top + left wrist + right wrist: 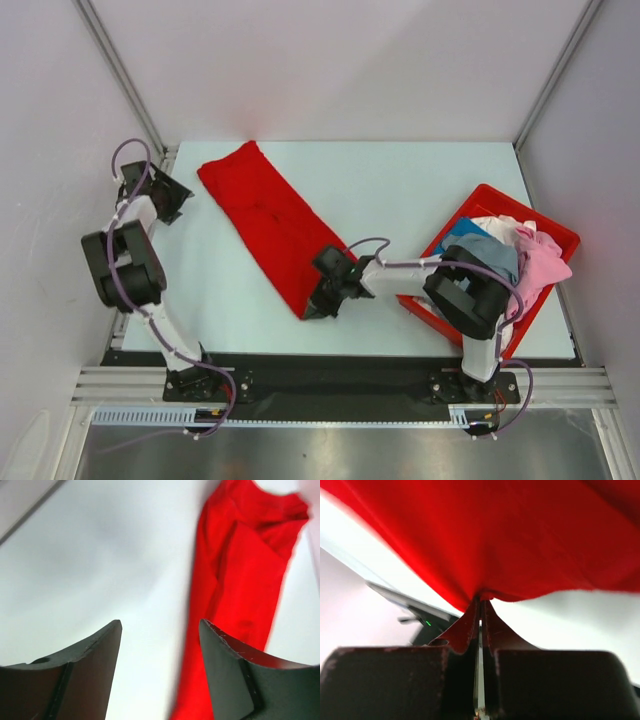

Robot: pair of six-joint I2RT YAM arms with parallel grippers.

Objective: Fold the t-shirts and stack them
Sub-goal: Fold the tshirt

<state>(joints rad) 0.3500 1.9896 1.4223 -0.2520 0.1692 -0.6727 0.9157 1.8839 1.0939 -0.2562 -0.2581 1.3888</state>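
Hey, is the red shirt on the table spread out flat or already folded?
Partly folded: the red t-shirt lies as a long narrow band with overlapping layers, not spread; the right gripper pinches its near end.

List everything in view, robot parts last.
red shirt: one, bright red, long folded strip lying diagonally on the table, left of centre
white shirt: one, white, in the bin
blue shirt: one, blue, in the bin
grey-blue shirt: one, grey-blue, in the bin
pink shirt: one, pink, draped over the bin's right rim
bin: one, red, right side of the table
table: one, pale
left hand: black, open, empty, far left
right hand: black, shut on the red shirt's near end
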